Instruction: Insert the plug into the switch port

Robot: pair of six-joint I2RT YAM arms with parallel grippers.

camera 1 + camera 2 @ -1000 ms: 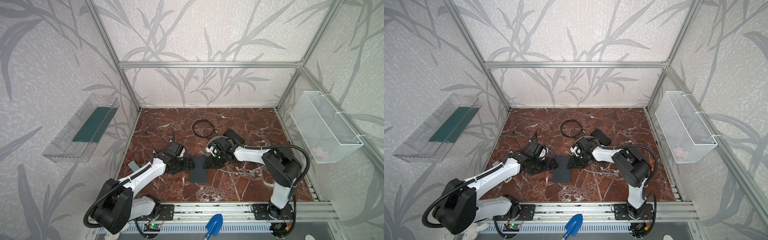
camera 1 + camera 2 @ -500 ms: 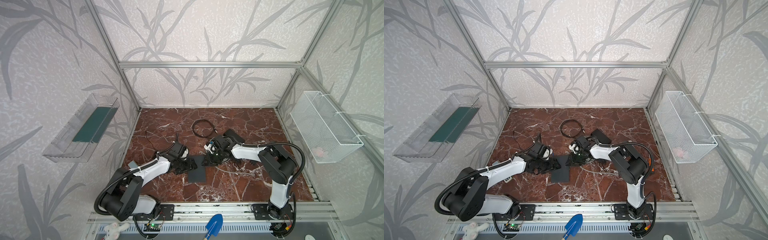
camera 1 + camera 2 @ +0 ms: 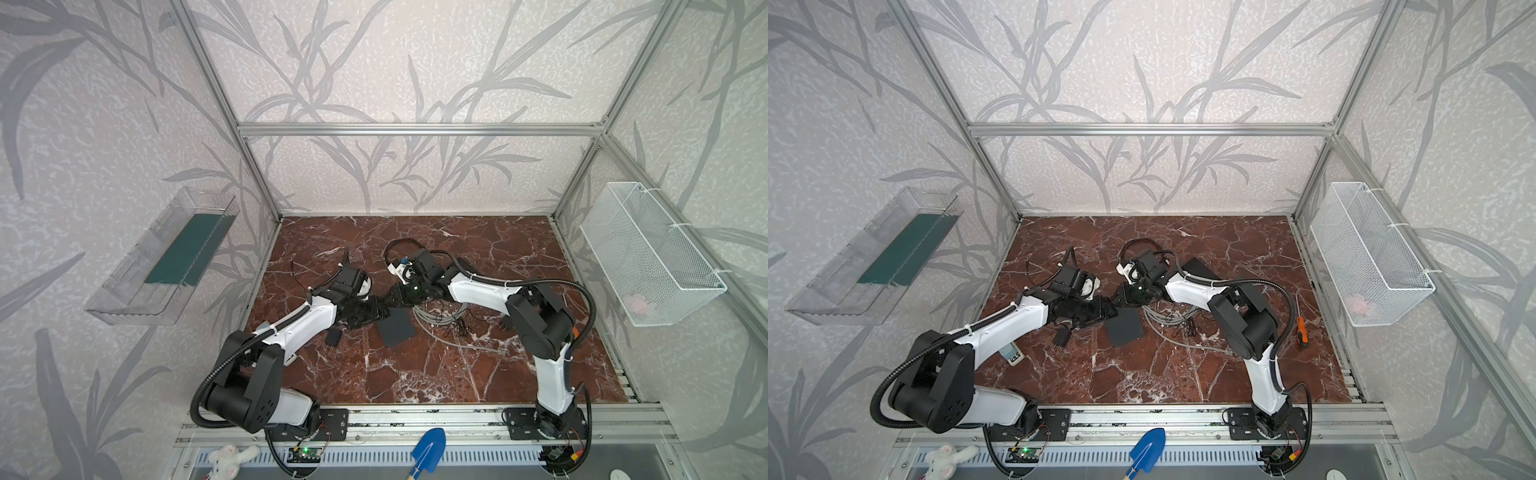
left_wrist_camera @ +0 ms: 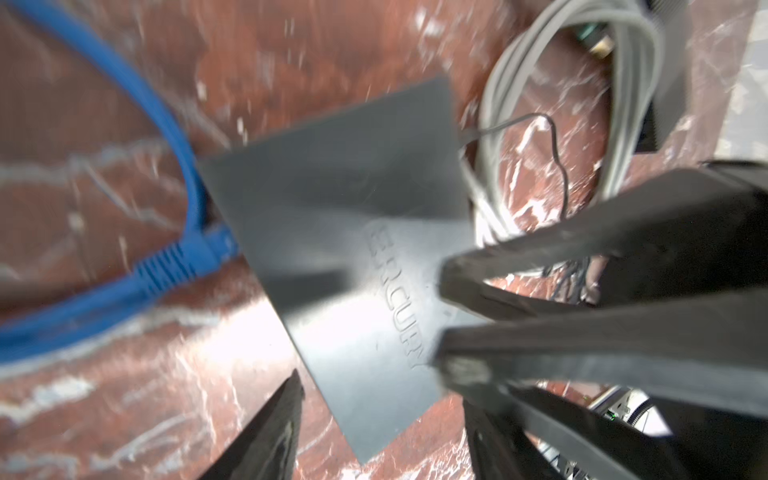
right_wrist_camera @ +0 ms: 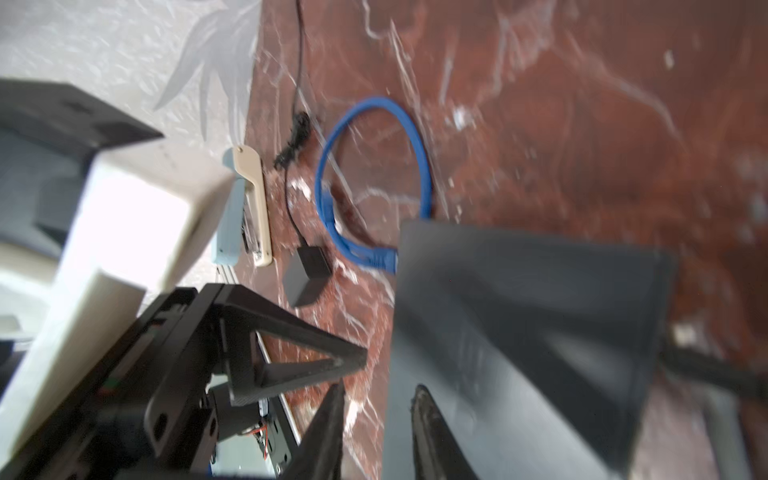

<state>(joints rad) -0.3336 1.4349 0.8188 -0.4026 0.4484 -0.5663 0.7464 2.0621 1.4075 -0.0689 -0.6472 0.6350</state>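
The switch point(image 3: 1200, 268), a flat dark grey slab, lies by my grippers in a top view, and its sockets do not show. A blue cable point(image 4: 124, 83) ends in a plug point(image 4: 178, 266) point(image 5: 378, 259) that butts against the edge of the flat dark grey slab point(image 3: 399, 330) point(image 4: 332, 208) lettered MERCURY. My left gripper point(image 3: 380, 311) point(image 4: 382, 395) stands open astride one corner of the slab. Opposite it, my right gripper point(image 3: 395, 298) point(image 5: 380, 388) has a narrow gap between its jaws and straddles the slab's edge, holding nothing.
A grey cable coil point(image 3: 440, 316) lies right of the slab and a small black adapter point(image 3: 333, 337) to its left. An orange screwdriver point(image 3: 1301, 330) lies at the right, a beige and blue gadget point(image 3: 1013, 355) by my left arm. A wire basket point(image 3: 648, 249) and a clear tray point(image 3: 166, 253) hang on the walls.
My right gripper has slid left to meet the left one at the slab's far corner. The left arm's elbow has swung toward the back. The slab has turned and moved toward the back.
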